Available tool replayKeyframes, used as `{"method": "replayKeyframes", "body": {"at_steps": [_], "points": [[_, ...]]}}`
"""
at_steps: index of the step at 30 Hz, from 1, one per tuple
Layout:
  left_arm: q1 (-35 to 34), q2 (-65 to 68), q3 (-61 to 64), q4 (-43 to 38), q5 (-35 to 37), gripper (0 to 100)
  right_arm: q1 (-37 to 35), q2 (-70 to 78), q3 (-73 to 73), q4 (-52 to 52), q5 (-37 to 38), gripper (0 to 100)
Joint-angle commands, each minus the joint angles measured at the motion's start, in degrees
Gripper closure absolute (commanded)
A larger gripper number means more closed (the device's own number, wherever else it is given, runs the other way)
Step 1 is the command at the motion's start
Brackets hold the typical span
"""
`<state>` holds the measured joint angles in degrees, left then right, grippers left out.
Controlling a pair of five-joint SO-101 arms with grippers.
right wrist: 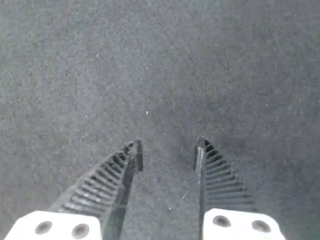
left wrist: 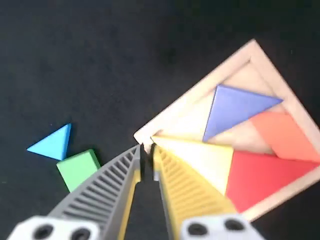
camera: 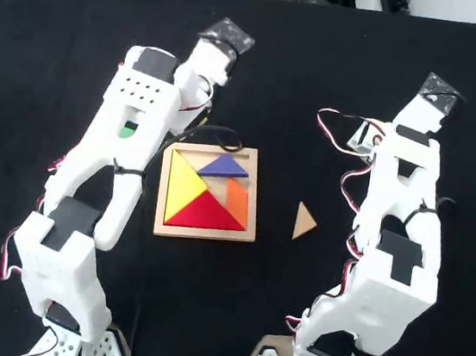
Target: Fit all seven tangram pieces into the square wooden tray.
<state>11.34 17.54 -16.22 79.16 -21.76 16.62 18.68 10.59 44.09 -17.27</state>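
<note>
Left gripper, jaws almost clenched and empty, tips well above the table near a corner of the wooden tray, not touching it. The tray holds a yellow triangle, a red triangle, an orange piece and a blue triangle. A green square and a light-blue triangle lie nearby. A plain wood triangle lies right of the tray. Right gripper is spread open over black cloth.

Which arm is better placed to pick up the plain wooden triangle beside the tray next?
Right. The triangle lies on the cloth between the tray and the right arm, whose jaws stand open. The left arm is on the tray's other side.
</note>
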Motion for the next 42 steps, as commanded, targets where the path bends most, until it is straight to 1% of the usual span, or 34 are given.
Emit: {"method": "replayKeyframes", "body": {"at_steps": [1,3,6,8,10,13,15,18,20,23,28,42], "points": [[2.2,4.0,-1.5,-1.2,2.0,94,0.3,-0.2,-2.4,-1.0,-0.4,81.9],[2.9,6.7,-2.1,-1.2,2.1,94,-0.2,-0.2,-2.4,-1.0,-0.3,81.9],[4.9,8.3,-1.8,-0.6,5.1,94,-0.2,-0.2,-2.4,-1.0,-0.3,81.9],[7.2,8.2,-1.8,0.5,6.5,97,-0.2,-0.2,-2.4,-1.0,-0.3,81.9],[9.6,8.3,-1.5,1.0,6.9,97,-0.2,-0.2,-2.4,-1.0,-0.3,81.9],[11.5,8.7,-0.9,0.9,6.9,96,-0.2,-0.2,-2.4,-1.0,-0.3,81.9],[11.6,8.9,-0.7,1.1,7.4,96,-0.2,-0.2,-2.4,-1.0,-0.3,81.9],[11.7,8.4,1.5,1.1,11.8,96,-0.2,-0.2,-2.4,-0.9,-0.3,81.9],[12.0,8.2,2.9,1.2,13.1,96,-0.2,-0.2,-2.4,-0.9,-0.3,81.9],[11.6,8.9,3.6,0.8,13.2,96,-0.3,-0.2,-2.4,-0.8,-0.3,81.9],[11.6,10.2,3.8,-2.4,13.0,96,-0.3,-0.2,-2.4,-0.8,-0.3,81.9],[11.2,12.6,3.0,-2.9,12.9,96,-0.3,-0.2,-2.4,-0.9,-0.3,81.9]]}}
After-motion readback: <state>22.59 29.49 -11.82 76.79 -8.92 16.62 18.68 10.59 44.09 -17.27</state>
